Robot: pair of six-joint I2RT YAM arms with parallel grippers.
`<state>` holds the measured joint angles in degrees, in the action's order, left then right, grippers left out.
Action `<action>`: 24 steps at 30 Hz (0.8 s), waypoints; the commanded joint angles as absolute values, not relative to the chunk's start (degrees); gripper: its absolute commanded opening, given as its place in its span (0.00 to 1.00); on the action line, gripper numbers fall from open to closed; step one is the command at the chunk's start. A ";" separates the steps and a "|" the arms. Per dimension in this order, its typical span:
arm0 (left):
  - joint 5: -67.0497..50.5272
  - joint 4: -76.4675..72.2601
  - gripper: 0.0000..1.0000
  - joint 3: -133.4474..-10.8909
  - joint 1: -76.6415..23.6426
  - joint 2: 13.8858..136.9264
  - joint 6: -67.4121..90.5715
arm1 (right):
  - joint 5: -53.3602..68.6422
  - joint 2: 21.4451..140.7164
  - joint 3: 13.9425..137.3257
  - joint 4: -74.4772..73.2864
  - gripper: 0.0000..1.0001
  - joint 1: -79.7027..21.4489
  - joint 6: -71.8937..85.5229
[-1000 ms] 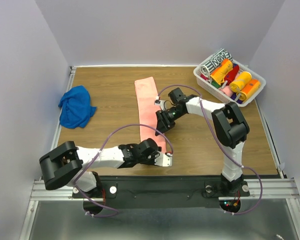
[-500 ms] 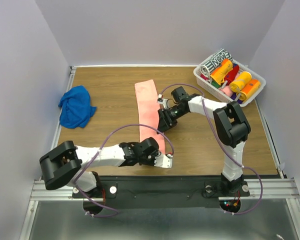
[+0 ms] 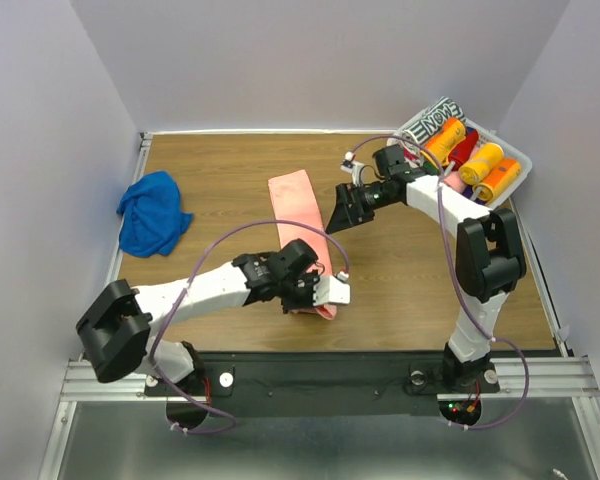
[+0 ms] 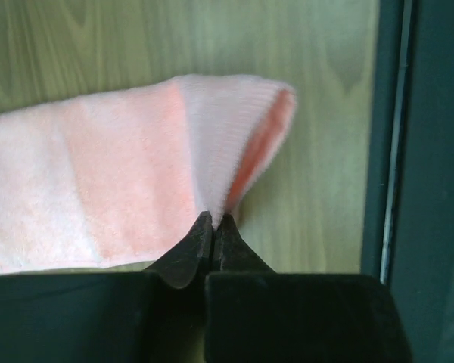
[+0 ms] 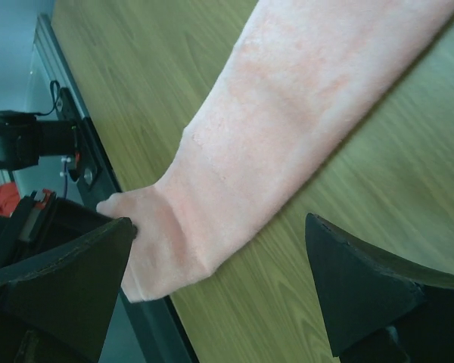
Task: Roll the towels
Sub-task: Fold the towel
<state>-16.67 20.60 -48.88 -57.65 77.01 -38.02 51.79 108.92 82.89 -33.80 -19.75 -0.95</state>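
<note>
The salmon pink towel (image 3: 298, 205) lies as a long strip down the middle of the table, its near end folded up. My left gripper (image 3: 313, 298) is shut on that near end; in the left wrist view the closed gripper (image 4: 213, 220) pinches the edge of the lifted pink towel (image 4: 129, 178). My right gripper (image 3: 333, 221) hovers wide open just right of the strip, holding nothing. From the right wrist view the pink towel (image 5: 303, 106) runs below the spread fingers (image 5: 363, 287). The royal blue towel (image 3: 152, 212) sits crumpled at the far left, away from both grippers.
A white basket (image 3: 410, 165) at the back right corner holds several rolled towels, orange, red and a black-and-white one (image 3: 435, 118). The black base rail (image 3: 310, 375) runs along the near table edge, close to the left gripper.
My left gripper has shut on the pink towel's near end and lifted it away from the table edge. My right gripper has opened wide and drawn back toward the basket.
</note>
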 commanded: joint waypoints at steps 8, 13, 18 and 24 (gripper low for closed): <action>-19.07 21.71 0.00 -57.92 -47.99 86.39 -44.03 | 51.15 105.91 84.03 -34.01 1.00 -16.43 -0.97; -18.37 20.66 0.00 -60.20 -45.45 88.41 -45.70 | 50.98 105.99 83.06 -34.19 1.00 -16.26 -1.58; -17.76 20.57 0.00 -62.75 -43.95 91.40 -47.63 | 51.24 106.26 82.97 -34.19 1.00 -16.17 -1.76; -17.75 19.16 0.00 -62.93 -42.81 93.60 -48.95 | 51.33 106.44 83.06 -34.37 1.00 -15.73 -2.02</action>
<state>-17.72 20.12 -61.23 -43.44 93.21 -46.83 50.94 108.47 82.74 -34.33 -16.14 -0.86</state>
